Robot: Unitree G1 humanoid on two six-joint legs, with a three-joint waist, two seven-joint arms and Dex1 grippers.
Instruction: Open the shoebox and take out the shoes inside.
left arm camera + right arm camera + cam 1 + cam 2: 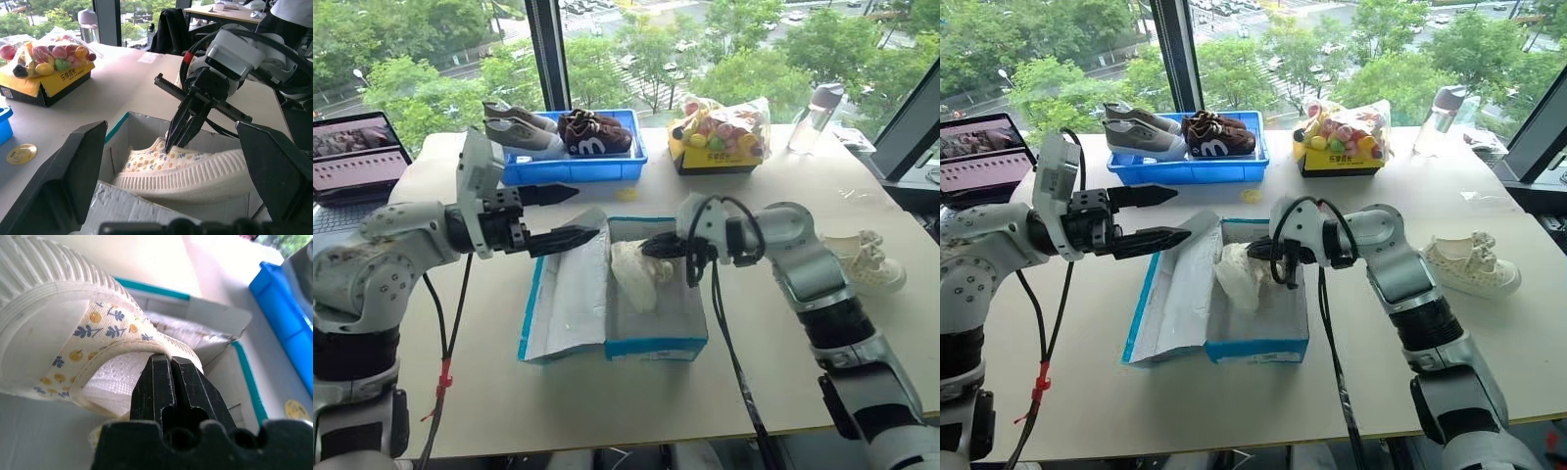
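Teal-edged cardboard shoebox (646, 345), lid open, mid-desk. My right tool (651, 247) pinches the cream textured sneaker's (634, 276) collar inside; left tool (570, 213) wide, empty. Next: lift clear, join its mate (871, 262) far right.

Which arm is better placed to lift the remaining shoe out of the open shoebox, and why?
Right. The right gripper is already shut on the collar of the shoe inside the shoebox. The left gripper hangs open above the lid, holding nothing.
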